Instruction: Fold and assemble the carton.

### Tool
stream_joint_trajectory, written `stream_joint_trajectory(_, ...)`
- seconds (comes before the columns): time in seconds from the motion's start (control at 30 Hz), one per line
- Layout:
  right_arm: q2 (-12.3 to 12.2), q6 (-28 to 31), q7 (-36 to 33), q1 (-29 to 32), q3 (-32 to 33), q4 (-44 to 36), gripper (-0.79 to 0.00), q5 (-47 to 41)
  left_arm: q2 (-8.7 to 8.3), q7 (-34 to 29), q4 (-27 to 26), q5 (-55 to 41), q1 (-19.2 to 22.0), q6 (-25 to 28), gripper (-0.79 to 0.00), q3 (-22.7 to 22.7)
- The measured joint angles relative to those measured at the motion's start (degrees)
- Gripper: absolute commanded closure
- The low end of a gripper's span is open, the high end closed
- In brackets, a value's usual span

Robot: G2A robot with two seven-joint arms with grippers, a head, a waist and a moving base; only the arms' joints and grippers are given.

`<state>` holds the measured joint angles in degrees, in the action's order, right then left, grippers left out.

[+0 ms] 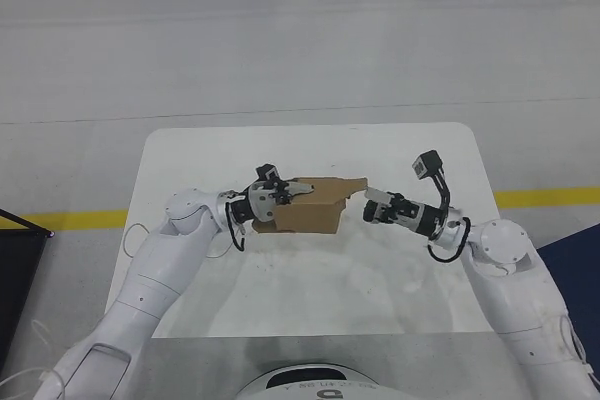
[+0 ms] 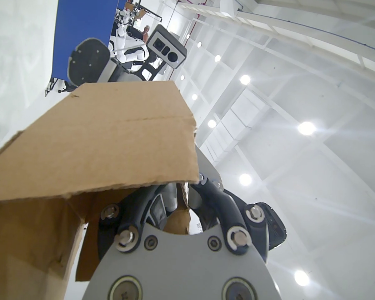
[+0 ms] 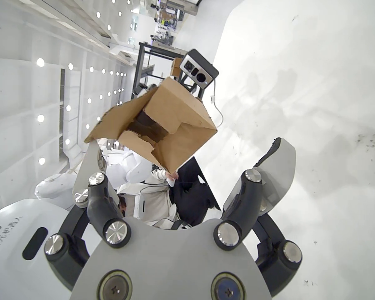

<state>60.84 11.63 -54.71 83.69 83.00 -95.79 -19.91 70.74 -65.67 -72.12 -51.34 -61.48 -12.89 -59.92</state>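
A brown cardboard carton [image 1: 315,212] is held above the middle of the white table [image 1: 310,290], partly formed. My left gripper [image 1: 285,192] is at its left end, shut on a carton wall. In the left wrist view one finger [image 2: 134,210] is inside the carton [image 2: 97,138] and the other outside, with the gripper [image 2: 176,195] clamped on the cardboard edge. My right gripper [image 1: 372,205] stands open just off the carton's right end. In the right wrist view the carton [image 3: 178,120] shows its open end and loose flaps beyond the gripper [image 3: 184,157], and one fingertip [image 3: 90,157] is close under a flap.
The table's edges lie far from both grippers. A black rack [image 1: 0,260] stands off the table's left side and a blue panel [image 1: 592,265] off its right. A yellow floor line [image 1: 560,196] runs beneath the table.
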Motion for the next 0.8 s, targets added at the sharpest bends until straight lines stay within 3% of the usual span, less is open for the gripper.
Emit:
stream_joint_trajectory(0.23, -0.2, -0.6, 0.6, 0.0, 0.9, 0.7, -0.785, -1.0, 0.20, 0.4, 0.4, 0.6, 0.7, -0.1, 0.000, 0.9)
stream_joint_trajectory(0.8, 0.0, -5.1, -0.9, -3.5, -8.2, -0.8, -0.785, 9.4, 0.04, -0.4, 0.5, 0.0, 0.3, 0.0, 0.000, 0.2)
